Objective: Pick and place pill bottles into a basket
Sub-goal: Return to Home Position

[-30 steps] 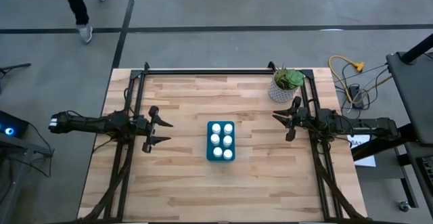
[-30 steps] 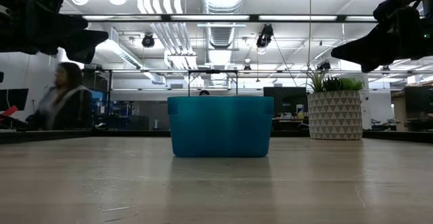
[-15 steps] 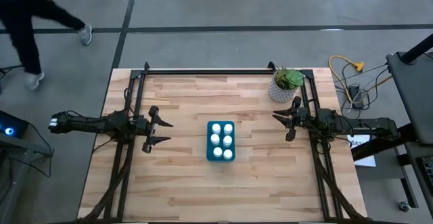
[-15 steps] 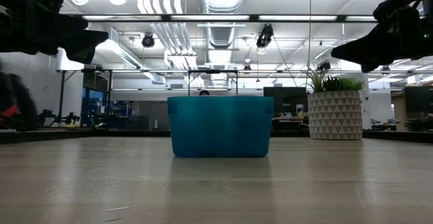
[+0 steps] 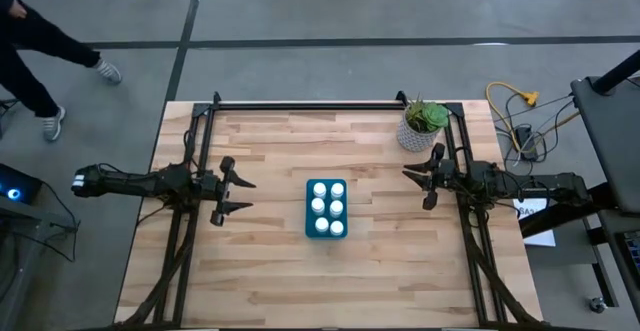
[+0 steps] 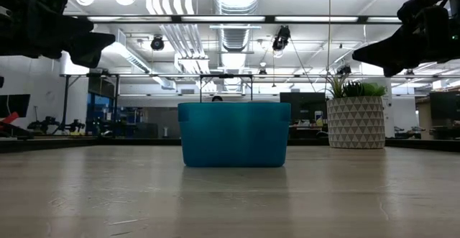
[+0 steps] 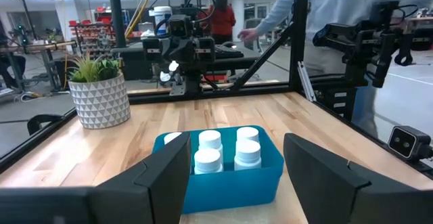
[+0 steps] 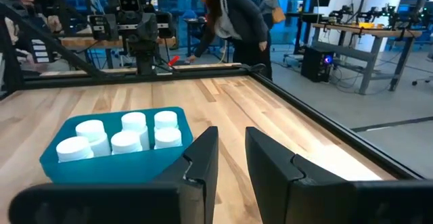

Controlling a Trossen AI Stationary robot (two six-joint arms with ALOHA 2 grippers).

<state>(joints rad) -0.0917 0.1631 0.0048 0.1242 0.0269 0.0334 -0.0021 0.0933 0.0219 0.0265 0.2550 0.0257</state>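
The teal basket (image 5: 326, 209) stands on its base at the table's middle. Several white pill bottles (image 5: 327, 208) stand upright inside it, caps up; they also show in the left wrist view as the bottles (image 7: 222, 149) and in the right wrist view as the bottles (image 8: 125, 136). My left gripper (image 5: 248, 195) hovers open, level, to the left of the basket and apart from it. My right gripper (image 5: 413, 181) hovers to the basket's right, its fingers a narrow gap apart (image 8: 231, 158) with nothing between them. In the low view the basket (image 6: 234, 134) hides the bottles.
A white patterned pot with a green plant (image 5: 422, 126) stands at the far right, close to my right arm. Black frame rails (image 5: 305, 104) run along the table's far edge and both sides. A person (image 5: 40, 46) walks on the floor beyond the far left corner.
Both arms, the basket and the bottles have kept still. Only the person on the floor beyond the table's far left corner has walked farther to the left.
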